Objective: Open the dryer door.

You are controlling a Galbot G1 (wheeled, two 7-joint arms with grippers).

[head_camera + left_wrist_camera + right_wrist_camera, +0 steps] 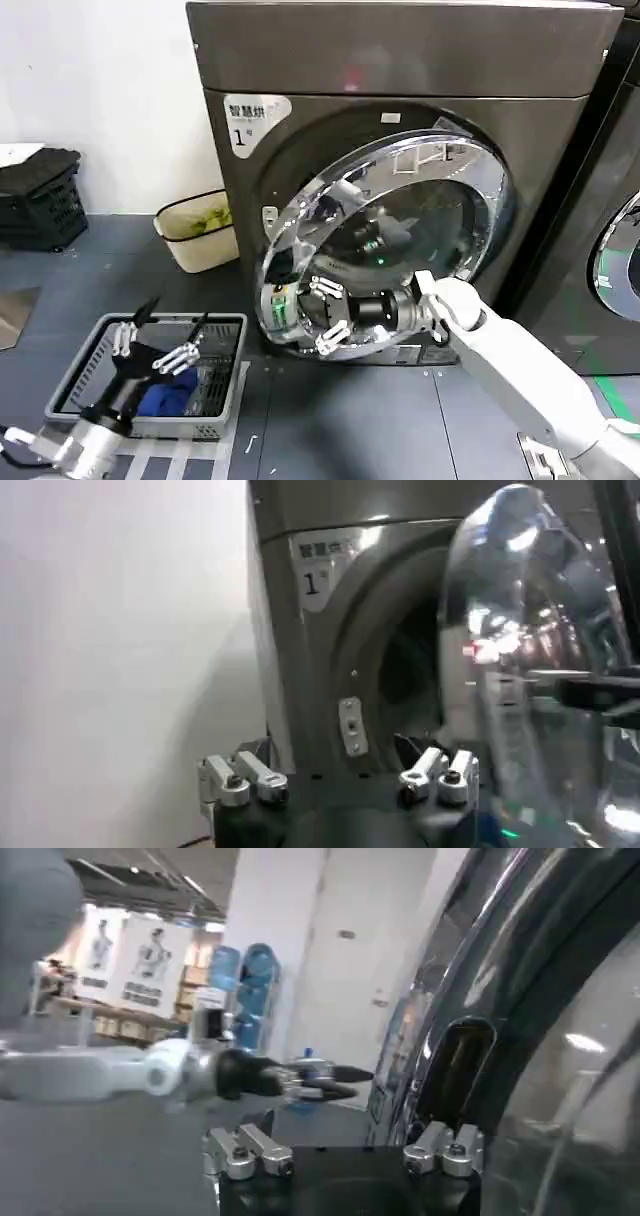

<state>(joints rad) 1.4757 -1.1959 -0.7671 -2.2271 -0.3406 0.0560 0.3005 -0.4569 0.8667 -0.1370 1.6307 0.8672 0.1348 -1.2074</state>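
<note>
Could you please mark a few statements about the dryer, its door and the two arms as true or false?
1. The round chrome-rimmed dryer door with dark glass stands partly open. True.
2. The right end effector is at the door's lower rim. True.
3. The left end effector is gripping the door's rim. False: it hovers open above the grey plastic basket, away from the door.
4. The grey basket is empty. False: a blue cloth lies inside it.
5. A beige bin stands beside the dark grey dryer. True.
</note>
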